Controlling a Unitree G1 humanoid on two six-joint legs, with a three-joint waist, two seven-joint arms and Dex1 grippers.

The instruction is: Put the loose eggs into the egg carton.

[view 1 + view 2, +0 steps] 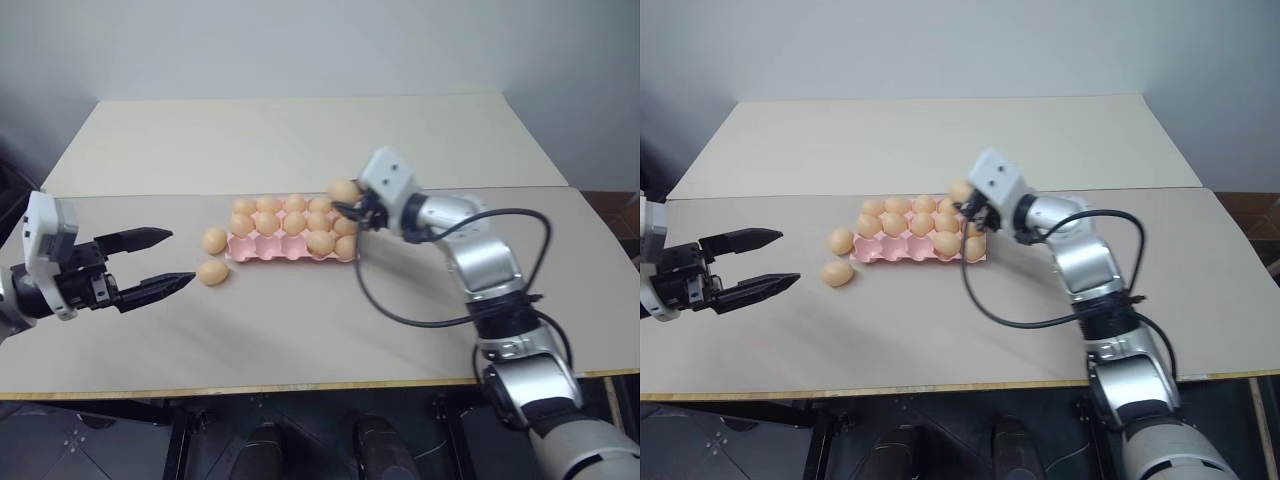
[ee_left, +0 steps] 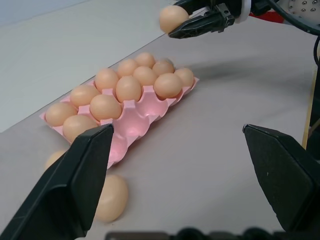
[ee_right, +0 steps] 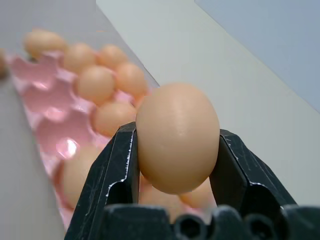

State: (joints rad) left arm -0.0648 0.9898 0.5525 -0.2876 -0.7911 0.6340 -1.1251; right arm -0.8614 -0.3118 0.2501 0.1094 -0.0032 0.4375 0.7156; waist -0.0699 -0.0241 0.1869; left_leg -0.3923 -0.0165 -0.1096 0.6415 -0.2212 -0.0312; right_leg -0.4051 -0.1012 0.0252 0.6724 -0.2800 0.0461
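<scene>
Beige table [image 1: 300, 330] carries everything, keeping the work within reach of both arms. Pink egg carton [image 1: 262, 252] lies at its middle, mostly filled, with empty cups along its near row ready for more. Right gripper [image 1: 350, 210] hangs above the carton's right end, clamped on one egg [image 1: 343, 190], probably to lower it in. Left gripper [image 1: 180, 258] waits wide and empty beside two loose eggs [image 1: 212, 271] off the carton's left end.
</scene>
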